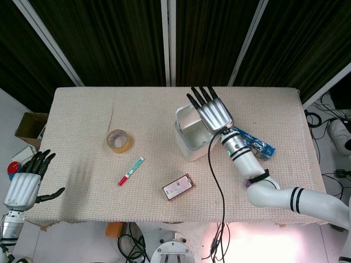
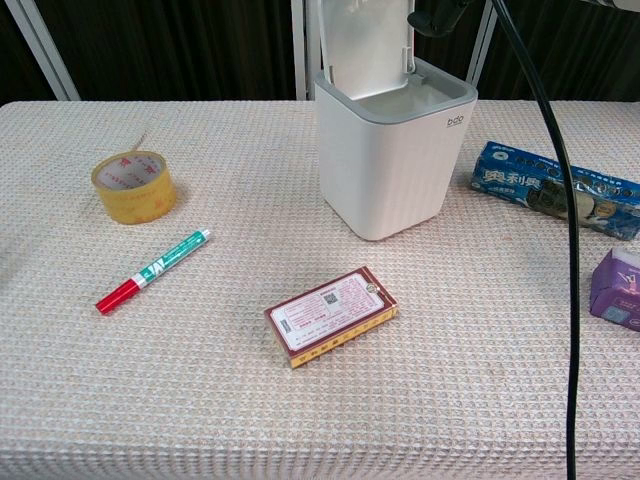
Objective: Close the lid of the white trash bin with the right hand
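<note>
The white trash bin (image 1: pixel 189 147) (image 2: pixel 395 160) stands right of the table's middle. Its lid (image 2: pixel 365 45) is raised upright at the far side. My right hand (image 1: pixel 215 114) hovers flat over the bin's right part, fingers straight and pointing away from me, holding nothing. In the chest view only a dark tip of the right hand (image 2: pixel 432 17) shows beside the lid's upper right corner; whether it touches the lid I cannot tell. My left hand (image 1: pixel 24 183) hangs off the table's left edge, fingers apart and empty.
A tape roll (image 1: pixel 119 141) (image 2: pixel 135 185), a red-and-green marker (image 1: pixel 130 171) (image 2: pixel 152 270) and a red box (image 1: pixel 178 187) (image 2: pixel 330 315) lie left of and in front of the bin. A blue biscuit pack (image 1: pixel 255 143) (image 2: pixel 555 190) and a purple packet (image 2: pixel 618 290) lie to its right. A black cable (image 2: pixel 565 230) hangs from my right wrist.
</note>
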Available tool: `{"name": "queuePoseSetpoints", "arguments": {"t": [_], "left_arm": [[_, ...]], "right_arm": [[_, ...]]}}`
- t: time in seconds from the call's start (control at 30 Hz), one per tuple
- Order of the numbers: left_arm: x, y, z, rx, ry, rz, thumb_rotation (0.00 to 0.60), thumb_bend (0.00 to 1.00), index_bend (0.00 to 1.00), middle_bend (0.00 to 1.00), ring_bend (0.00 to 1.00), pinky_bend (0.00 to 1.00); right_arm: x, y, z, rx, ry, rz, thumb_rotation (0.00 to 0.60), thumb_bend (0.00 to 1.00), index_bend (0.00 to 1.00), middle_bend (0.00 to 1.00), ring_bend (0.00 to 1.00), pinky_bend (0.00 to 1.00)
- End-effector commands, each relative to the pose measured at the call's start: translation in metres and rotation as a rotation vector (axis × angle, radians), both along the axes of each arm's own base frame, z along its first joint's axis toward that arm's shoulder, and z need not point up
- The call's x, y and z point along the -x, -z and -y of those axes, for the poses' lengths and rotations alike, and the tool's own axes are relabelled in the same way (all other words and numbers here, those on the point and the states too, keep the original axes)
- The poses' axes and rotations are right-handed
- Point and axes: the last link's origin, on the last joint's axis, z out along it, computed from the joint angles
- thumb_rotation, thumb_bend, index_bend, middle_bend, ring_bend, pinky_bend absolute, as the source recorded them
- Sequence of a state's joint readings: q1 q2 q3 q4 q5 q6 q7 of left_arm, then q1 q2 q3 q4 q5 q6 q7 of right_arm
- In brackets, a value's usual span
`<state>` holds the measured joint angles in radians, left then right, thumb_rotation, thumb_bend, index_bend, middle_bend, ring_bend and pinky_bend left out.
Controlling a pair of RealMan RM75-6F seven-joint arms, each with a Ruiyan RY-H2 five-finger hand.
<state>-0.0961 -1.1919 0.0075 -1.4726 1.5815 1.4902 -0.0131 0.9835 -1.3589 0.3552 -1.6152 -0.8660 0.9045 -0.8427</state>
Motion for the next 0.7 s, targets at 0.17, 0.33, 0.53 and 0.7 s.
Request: {"name": "queuePoseSetpoints", "arguments": {"t": [0.17, 0.33, 0.53, 0.7], "left_arm": [[0.0002, 0.001, 0.0012, 0.002, 0.0, -0.002, 0.425, 0.16, 0.08, 0.05, 0.04, 0.21], [-0.001, 0.0016, 0.0005, 0.001, 0.004, -0.003, 0.425, 0.16, 0.08, 0.05, 0.04, 0.21], [-0.001, 0.003, -0.0002, 0.009, 0.003, -0.008, 0.425, 0.16, 0.08, 0.05, 0.04, 0.21], [0.0007, 0.0011, -0.0006, 0.006, -0.007, -0.011, 0.425, 0.16, 0.08, 0.05, 0.04, 0.21]], "right_arm": [[0.0021, 0.0012, -0.0009, -0.005, 0.002, 0.007, 0.6, 0.44, 0.0, 0.0, 0.0, 0.0], [0.0027, 0.0002, -0.0029, -0.01, -0.004, 0.012, 0.6, 0.44, 0.0, 0.0, 0.0, 0.0], [0.0027, 0.0004, -0.0041, -0.023, -0.022, 0.02, 0.6, 0.47, 0.0, 0.0, 0.0, 0.0], [-0.0026, 0.0047, -0.0074, -0.102, 0.024, 0.105, 0.6, 0.59, 0.0, 0.0, 0.0, 0.0]]}}
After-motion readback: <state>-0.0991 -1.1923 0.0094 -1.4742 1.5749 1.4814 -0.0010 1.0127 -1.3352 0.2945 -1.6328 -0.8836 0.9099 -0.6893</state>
